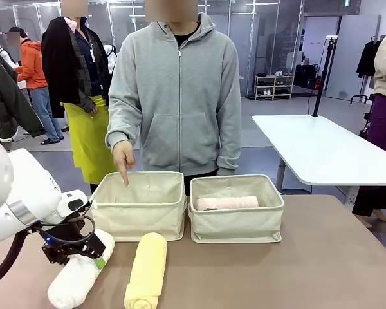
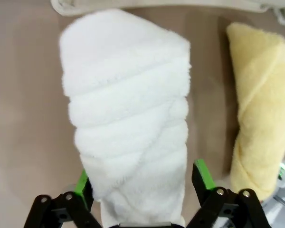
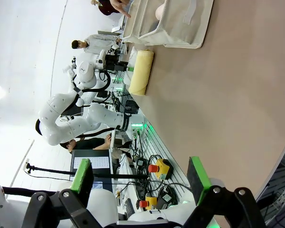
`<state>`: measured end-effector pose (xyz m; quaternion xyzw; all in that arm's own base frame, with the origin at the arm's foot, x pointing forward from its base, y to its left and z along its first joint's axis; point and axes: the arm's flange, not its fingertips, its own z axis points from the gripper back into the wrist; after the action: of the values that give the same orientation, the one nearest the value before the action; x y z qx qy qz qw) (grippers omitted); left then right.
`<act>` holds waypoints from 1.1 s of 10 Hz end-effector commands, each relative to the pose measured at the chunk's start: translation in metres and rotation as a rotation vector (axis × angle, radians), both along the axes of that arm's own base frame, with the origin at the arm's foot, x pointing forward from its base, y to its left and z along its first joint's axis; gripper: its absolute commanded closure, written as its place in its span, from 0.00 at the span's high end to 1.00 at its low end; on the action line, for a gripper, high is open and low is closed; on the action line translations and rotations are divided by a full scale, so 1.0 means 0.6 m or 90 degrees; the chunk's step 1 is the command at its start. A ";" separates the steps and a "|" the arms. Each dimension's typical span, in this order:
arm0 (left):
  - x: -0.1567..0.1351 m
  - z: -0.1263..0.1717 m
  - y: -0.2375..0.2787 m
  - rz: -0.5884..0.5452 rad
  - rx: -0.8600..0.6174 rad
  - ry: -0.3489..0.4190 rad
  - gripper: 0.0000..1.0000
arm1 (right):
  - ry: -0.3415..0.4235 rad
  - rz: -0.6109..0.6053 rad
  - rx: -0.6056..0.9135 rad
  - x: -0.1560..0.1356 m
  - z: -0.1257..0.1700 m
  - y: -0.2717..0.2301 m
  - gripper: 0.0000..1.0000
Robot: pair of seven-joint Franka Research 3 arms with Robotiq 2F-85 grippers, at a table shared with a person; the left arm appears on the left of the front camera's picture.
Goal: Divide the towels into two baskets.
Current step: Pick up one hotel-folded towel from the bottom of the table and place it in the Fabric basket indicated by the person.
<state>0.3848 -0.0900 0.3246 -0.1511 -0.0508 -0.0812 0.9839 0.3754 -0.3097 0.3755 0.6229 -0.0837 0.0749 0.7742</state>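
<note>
Straddling white towel (image 2: 128, 123), left end effector (image 2: 142, 178) wide, right end effector (image 3: 140, 166) too; three towels (image 1: 147, 270), two baskets (image 1: 141, 219).

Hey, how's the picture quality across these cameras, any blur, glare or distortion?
Front view: evenly lit, sharp, soft shadows under the baskets. Left wrist view: the white towel sits very close, slightly soft, its top nearly washed out. Right wrist view: rolled sideways, edges bent by the wide lens, background blown out white beyond the table.
</note>
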 end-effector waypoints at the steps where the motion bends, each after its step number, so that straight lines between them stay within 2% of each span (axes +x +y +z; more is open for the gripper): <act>1: -0.149 -0.053 0.033 0.004 0.002 -0.025 1.00 | 0.001 -0.003 -0.003 -0.004 0.004 0.006 1.00; 2: -0.153 -0.056 0.029 -0.003 -0.016 -0.012 1.00 | 0.001 -0.003 -0.003 -0.004 0.004 0.006 1.00; 3: 0.001 -0.004 0.001 0.006 0.006 -0.006 1.00 | 0.001 -0.003 -0.003 -0.004 0.004 0.006 1.00; 7: 0.001 -0.004 0.001 0.006 0.006 -0.006 1.00 | 0.001 -0.003 -0.003 -0.004 0.004 0.006 1.00; 8: 0.001 -0.010 0.001 0.007 0.008 -0.008 0.90 | 0.001 -0.003 -0.003 -0.004 0.004 0.006 1.00; 9: 0.001 -0.007 -0.002 0.024 0.008 -0.020 0.40 | 0.001 -0.003 -0.003 -0.004 0.004 0.006 1.00; 10: 0.002 -0.006 -0.001 0.024 -0.001 -0.017 0.30 | 0.001 -0.003 -0.003 -0.004 0.004 0.006 1.00; 11: 0.003 -0.003 0.000 0.028 0.000 -0.017 0.00 | 0.001 -0.003 -0.003 -0.004 0.004 0.006 1.00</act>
<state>0.3865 -0.0875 0.3210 -0.1432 -0.0611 -0.0710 0.9853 0.3754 -0.3097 0.3755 0.6229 -0.0836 0.0749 0.7742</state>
